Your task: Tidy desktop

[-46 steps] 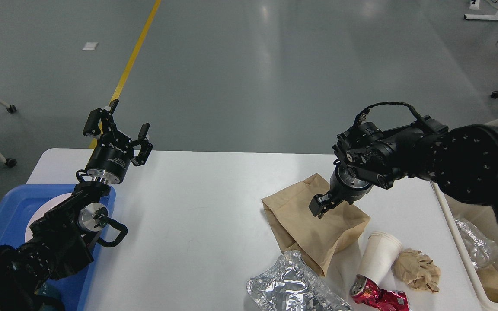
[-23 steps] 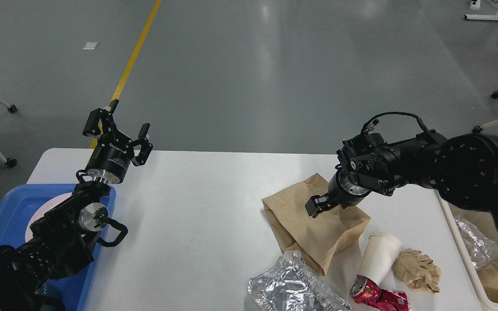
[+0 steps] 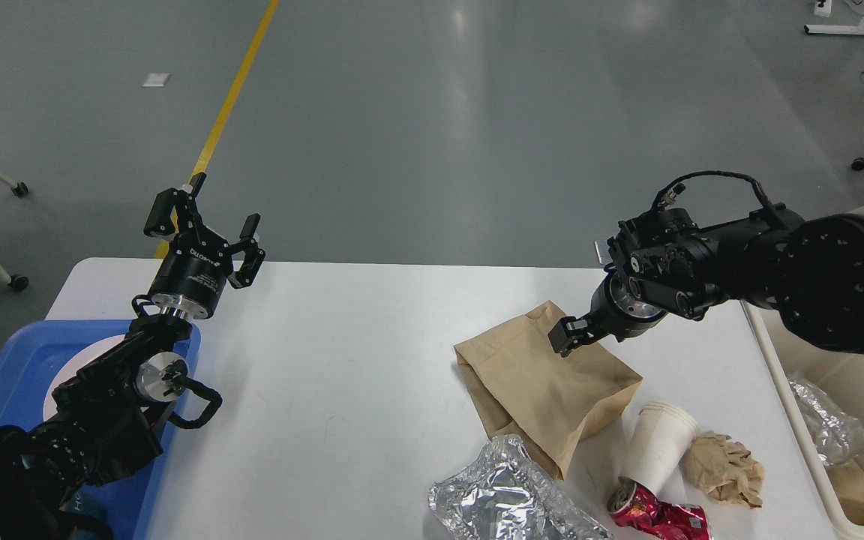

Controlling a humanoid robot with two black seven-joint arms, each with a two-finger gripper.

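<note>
Litter on the large white rectangular desktop (image 3: 342,360).
Nearest: crumpled silver foil (image 3: 507,499), crushed red can (image 3: 657,516), white paper cup (image 3: 657,444); then flat brown paper bag (image 3: 537,390) under the right gripper (image 3: 568,335) (fingers indistinguishable). Left gripper (image 3: 207,217) raised, spread wide, empty.

Single head view: looks forward, down over desktop (image 3: 372,360); distance perhaps moderate.

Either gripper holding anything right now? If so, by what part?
Left gripper is open and empty, raised. Right gripper is over the brown paper bag, seen end-on; it is empty too.
</note>
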